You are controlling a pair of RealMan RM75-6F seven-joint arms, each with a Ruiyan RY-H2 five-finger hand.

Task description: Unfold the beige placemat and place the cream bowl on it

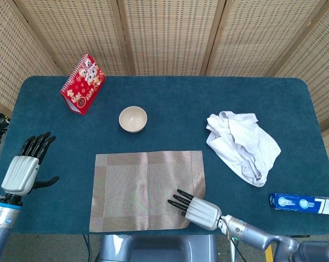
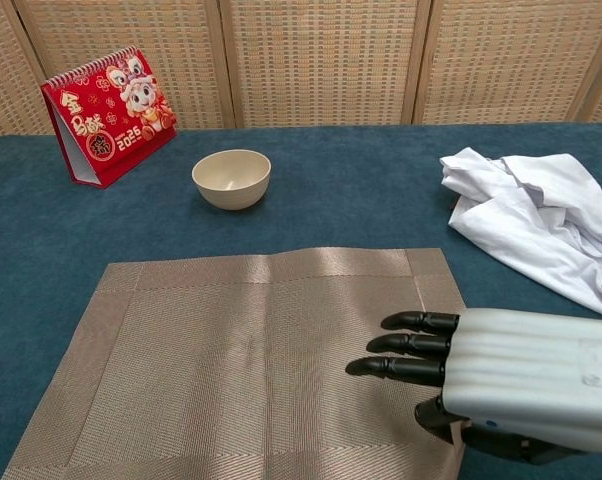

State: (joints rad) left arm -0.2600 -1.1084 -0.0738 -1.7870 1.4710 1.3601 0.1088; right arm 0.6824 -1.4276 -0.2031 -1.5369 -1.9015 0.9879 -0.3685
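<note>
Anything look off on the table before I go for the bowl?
Mostly fine. The beige placemat lies unfolded but for its near right corner, curled up in my right hand, its near edge at the table's front. The cream bowl stands upright, off the mat. Only other oddity: a crumpled white cloth heaped to the right, clear of both.

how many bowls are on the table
1. The cream bowl sits upright on the blue table, beyond the far edge of the beige placemat and right of the red calendar. No others show.
</note>
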